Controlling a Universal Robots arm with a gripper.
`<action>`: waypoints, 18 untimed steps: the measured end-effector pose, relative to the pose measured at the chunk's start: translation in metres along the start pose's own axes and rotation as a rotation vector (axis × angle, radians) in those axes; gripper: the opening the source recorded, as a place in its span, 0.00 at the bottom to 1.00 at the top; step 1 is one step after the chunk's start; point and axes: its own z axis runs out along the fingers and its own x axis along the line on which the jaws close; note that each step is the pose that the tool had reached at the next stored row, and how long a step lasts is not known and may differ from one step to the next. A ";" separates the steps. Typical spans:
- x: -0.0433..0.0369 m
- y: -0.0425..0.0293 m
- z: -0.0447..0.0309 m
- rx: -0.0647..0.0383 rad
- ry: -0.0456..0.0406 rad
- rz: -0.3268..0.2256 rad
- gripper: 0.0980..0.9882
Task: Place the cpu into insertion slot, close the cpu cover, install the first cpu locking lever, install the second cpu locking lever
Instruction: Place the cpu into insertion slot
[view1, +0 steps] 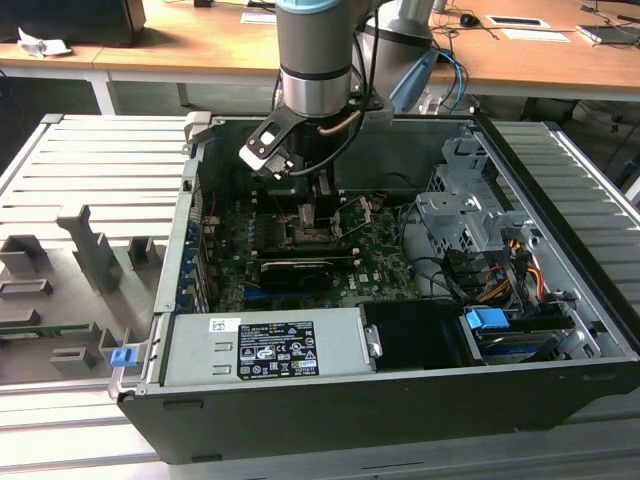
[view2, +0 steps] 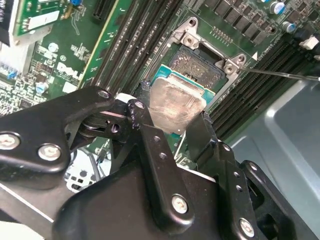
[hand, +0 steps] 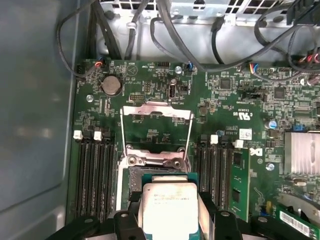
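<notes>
The black fingers (view2: 202, 135) of the gripper (view2: 172, 112) stand wide apart and press on two opposite edges of the cpu (view2: 175, 105), a small thin square plate of pale silvery-grey metal with a green border; they have hold of it. The cpu lies over the nearer part of the insertion slot (view2: 197, 65), a square black socket with a dark centre and a metal rim, and hides that part. Whether the plate already touches the socket I cannot tell. In the first wrist view the cpu edge nearest to the camera is cut off by the lower edge of the picture. Beyond the slot the cpu cover (hand: 157, 111), a thin square silver metal frame with a cut-out centre, stands open and apart from the cpu. Two thin metal rods (hand: 188, 137) run along its sides. Long black memory slots (hand: 92, 180) lie close on both sides of the socket, so there is little room beside the fingers, and past one row comes the grey case wall (hand: 35, 125). All of this sits on the green circuit board (hand: 150, 80). In the exterior view the round grey arm (view1: 315, 60) reaches down into the open black computer case (view1: 400, 410), and the gripper body hides the fingertips. From there a long black card (view1: 297, 270) is at 6 o'clock, with a silver labelled box (view1: 340, 340) further the same way. A grey metal drive cage (view1: 470, 215) is at 3 o'clock, a grey ribbed table (view1: 90, 170) at 9 o'clock and a wooden desk (view1: 200, 45) at 12 o'clock.
</notes>
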 end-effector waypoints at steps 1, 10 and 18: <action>0.0002 -0.0004 0.0031 0.000 -0.0014 0.016 0.48; 0.0098 -0.0072 0.0176 -0.001 -0.0025 0.030 0.48; 0.0134 -0.0089 0.0327 -0.001 -0.0043 0.050 0.48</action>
